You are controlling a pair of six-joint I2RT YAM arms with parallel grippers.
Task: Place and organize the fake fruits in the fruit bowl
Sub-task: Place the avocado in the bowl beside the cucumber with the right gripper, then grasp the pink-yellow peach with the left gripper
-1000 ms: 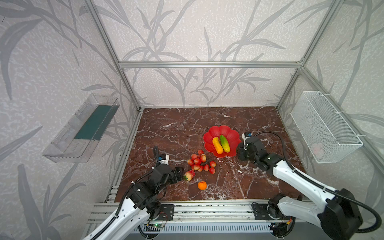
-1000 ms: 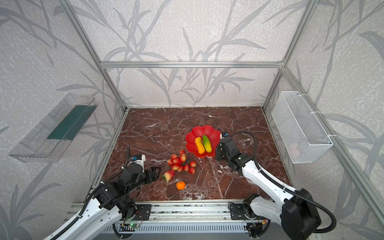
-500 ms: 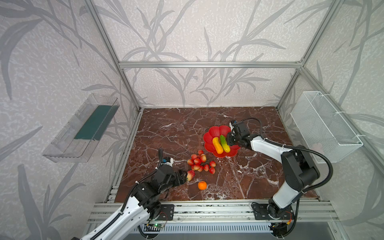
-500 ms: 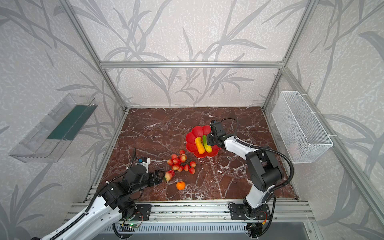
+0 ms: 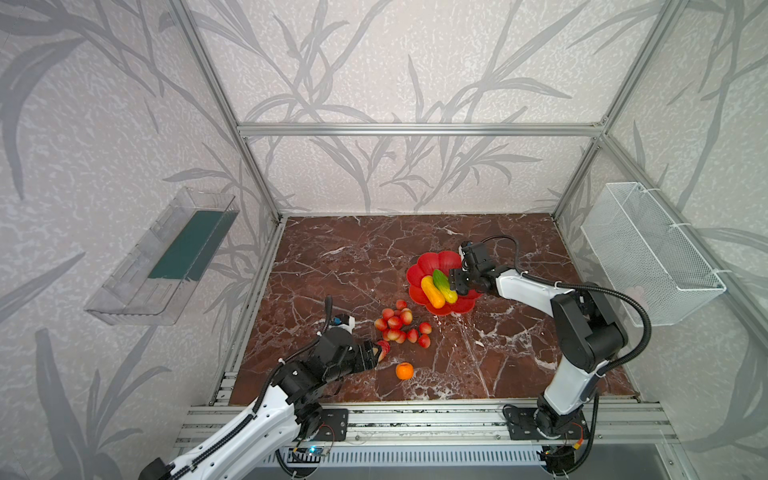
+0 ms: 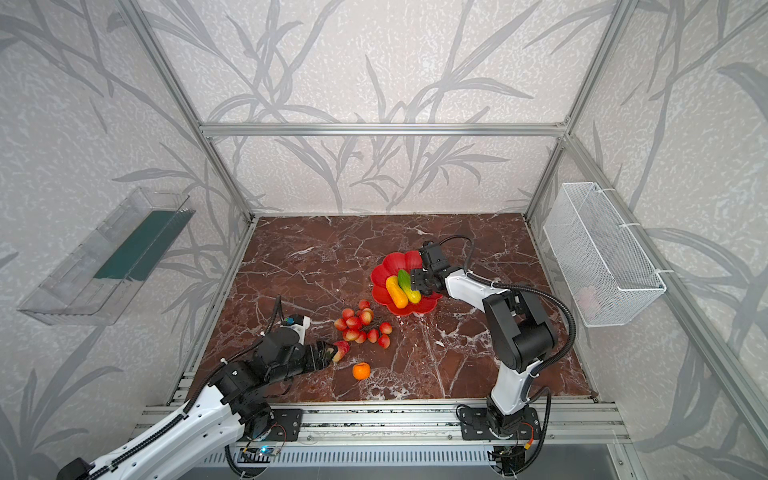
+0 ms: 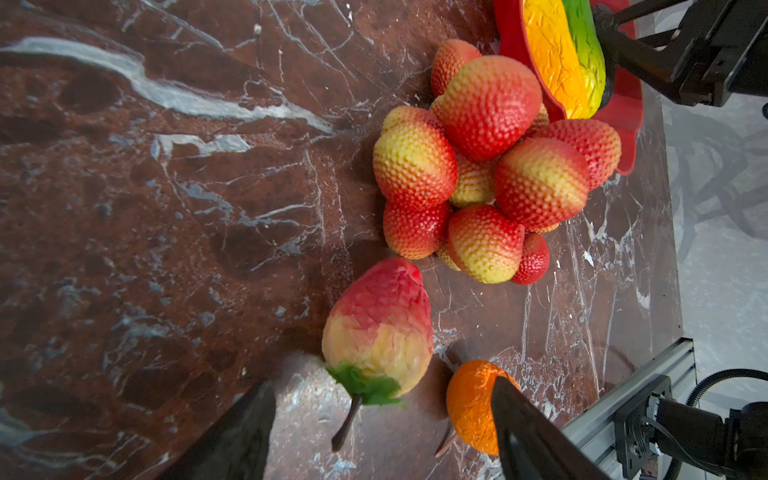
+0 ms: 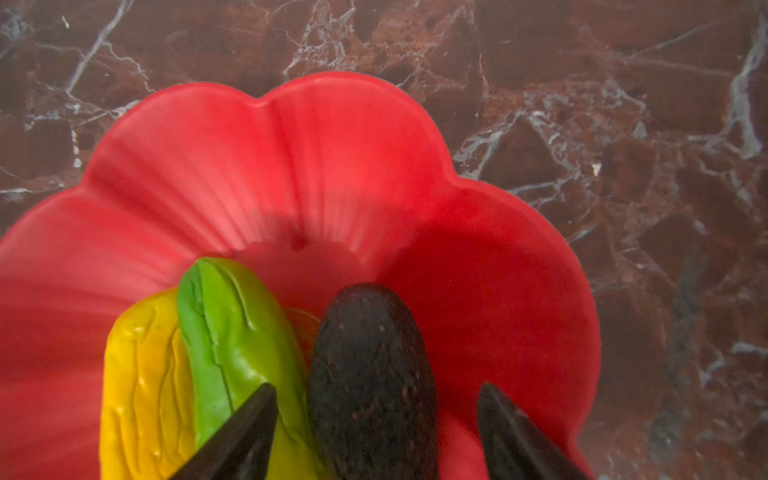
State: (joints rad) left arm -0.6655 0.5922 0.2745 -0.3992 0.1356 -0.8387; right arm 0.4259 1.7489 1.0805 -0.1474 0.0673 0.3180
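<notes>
The red petalled fruit bowl [image 5: 440, 259] [image 8: 291, 158] holds a yellow oblong fruit [image 5: 432, 292] [image 8: 141, 374], a green-yellow one [image 5: 444, 284] [image 8: 232, 332] and a dark avocado [image 8: 370, 374]. My right gripper [image 5: 457, 284] [image 8: 376, 388] is open over the bowl, the avocado lying loose between its jaws. On the marble lie the large strawberry [image 5: 383, 348] [image 7: 378, 328], the small orange [image 5: 404, 370] [image 7: 469, 403] and the berry cluster [image 5: 397, 326] [image 7: 482, 166]. My left gripper [image 5: 376, 353] [image 7: 384, 384] is open, its jaws on either side of the strawberry's stem.
A white wire basket [image 5: 648, 253] hangs on the right wall and a clear plastic tray [image 5: 166, 257] on the left wall. An aluminium rail [image 5: 415, 415] runs along the table's front edge. The orange lies just beside one left fingertip [image 7: 511, 399].
The right gripper swung from the bowl's right side to over it, and its jaws now stand apart. The left gripper advanced to the strawberry.
</notes>
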